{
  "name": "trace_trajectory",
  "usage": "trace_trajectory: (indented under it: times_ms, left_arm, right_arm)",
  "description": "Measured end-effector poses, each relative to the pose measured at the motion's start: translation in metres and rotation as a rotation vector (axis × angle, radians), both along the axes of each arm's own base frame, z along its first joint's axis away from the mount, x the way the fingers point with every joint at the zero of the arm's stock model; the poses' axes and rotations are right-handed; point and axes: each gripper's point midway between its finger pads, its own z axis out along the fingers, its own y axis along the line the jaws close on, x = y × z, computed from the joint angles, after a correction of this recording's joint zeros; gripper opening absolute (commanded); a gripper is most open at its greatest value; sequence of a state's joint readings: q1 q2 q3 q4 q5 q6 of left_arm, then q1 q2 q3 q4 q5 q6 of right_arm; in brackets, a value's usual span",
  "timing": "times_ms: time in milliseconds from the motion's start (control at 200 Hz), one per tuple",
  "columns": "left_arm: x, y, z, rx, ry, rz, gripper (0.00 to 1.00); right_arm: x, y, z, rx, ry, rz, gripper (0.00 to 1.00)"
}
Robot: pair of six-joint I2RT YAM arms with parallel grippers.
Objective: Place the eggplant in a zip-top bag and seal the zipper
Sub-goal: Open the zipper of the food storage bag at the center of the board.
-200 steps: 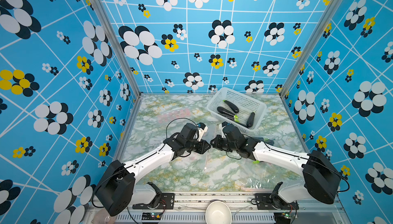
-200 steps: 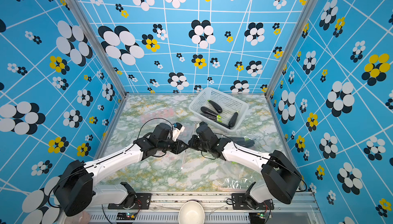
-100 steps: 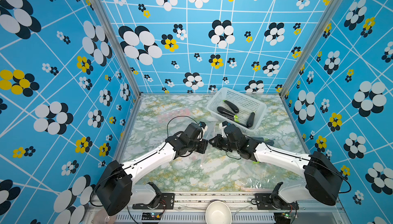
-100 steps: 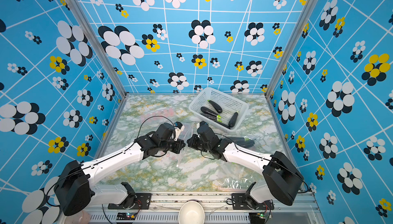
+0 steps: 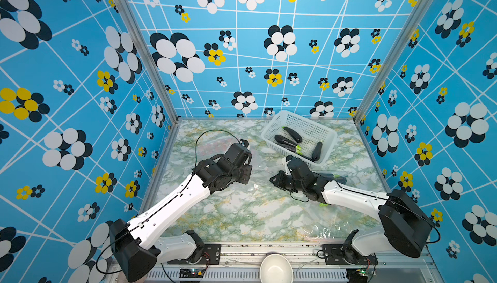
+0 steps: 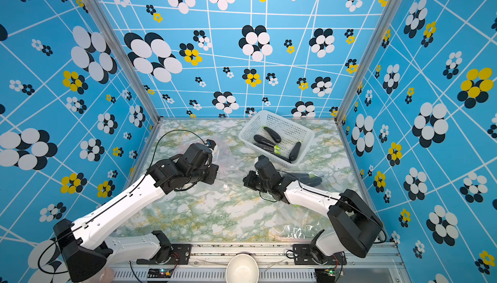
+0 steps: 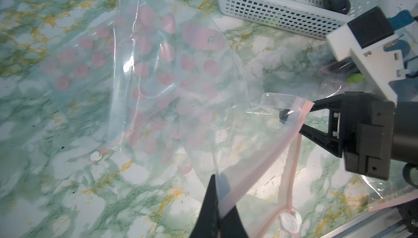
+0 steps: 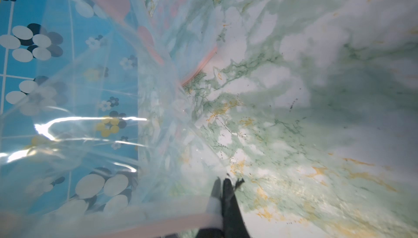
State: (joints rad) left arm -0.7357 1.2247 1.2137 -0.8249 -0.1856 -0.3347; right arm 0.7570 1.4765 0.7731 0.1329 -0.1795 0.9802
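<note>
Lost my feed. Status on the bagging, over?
Left gripper and right gripper shut on zip-top bag rim. Bag empty, mouth parted. Unbagged eggplants in basket.

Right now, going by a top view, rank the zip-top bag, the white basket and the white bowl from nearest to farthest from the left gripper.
1. zip-top bag: pinched in the left gripper, mid-table.
2. white basket: farther back, toward the right.
3. white bowl: at the front rail, centre.
</note>
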Motion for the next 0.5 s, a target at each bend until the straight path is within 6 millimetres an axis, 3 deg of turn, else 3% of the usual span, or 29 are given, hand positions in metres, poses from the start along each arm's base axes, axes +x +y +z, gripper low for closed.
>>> trace_trajectory:
  times_ms: [225,305,410,500]
  left_arm:
    - [0.0,0.015,0.006,0.033,0.001,0.072,0.0]
    - [0.001,0.019,0.0,0.018,0.017,0.124,0.0]
    - [0.001,0.027,-0.019,-0.001,0.058,0.197,0.0]
    - [0.001,0.034,-0.036,-0.016,0.1,0.257,0.0]
  right_arm:
    - [0.023,0.055,0.026,0.083,-0.063,0.103,0.15]
    - [0.028,0.072,0.038,0.106,-0.095,0.136,0.3]
    - [0.03,0.078,0.04,0.112,-0.098,0.146,0.39]
    - [0.028,0.078,0.037,0.111,-0.087,0.147,0.41]
